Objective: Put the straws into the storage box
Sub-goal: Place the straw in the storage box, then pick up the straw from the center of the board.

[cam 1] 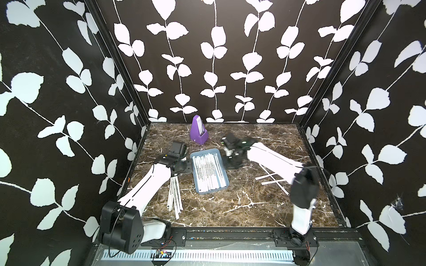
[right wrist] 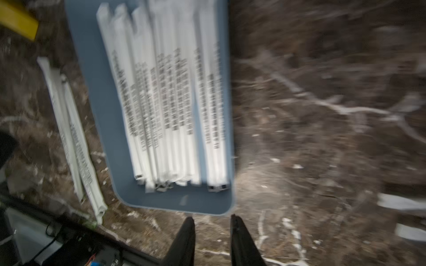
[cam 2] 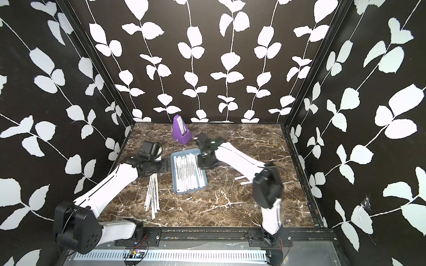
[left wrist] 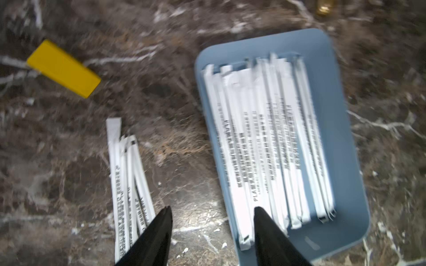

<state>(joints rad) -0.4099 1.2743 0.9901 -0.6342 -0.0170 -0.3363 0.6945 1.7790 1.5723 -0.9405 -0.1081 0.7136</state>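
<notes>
Left wrist view, blurred: left gripper (left wrist: 212, 208), jaws fairly wide & empty, hangs just left of the storage box (left wrist: 345, 195). One finger lines up w/ a loose bundle of straws (left wrist: 125, 184) on the marble table (left wrist: 161, 103). The other finger overlaps a corner of the box. The light blue box sits mid-table, already holding a packed layer of wrapped straws (left wrist: 265, 138) laid lengthwise.

Right wrist view: right gripper (right wrist: 211, 217), jaws a narrow gap apart w/ nothing btwn them, by the box's right side. A few crossed straws (cam 1: 272, 176) lie well right of the box, partly under the right arm.

Risks, as a judgement:
- Lowered as it stands, the left gripper could land a finger on the box rim, shoving the box or flicking stored straws out.
- Flat paper straws may slip or fan apart when pinched off hard marble.
- Both arms crowd the box, so they could clash.
</notes>
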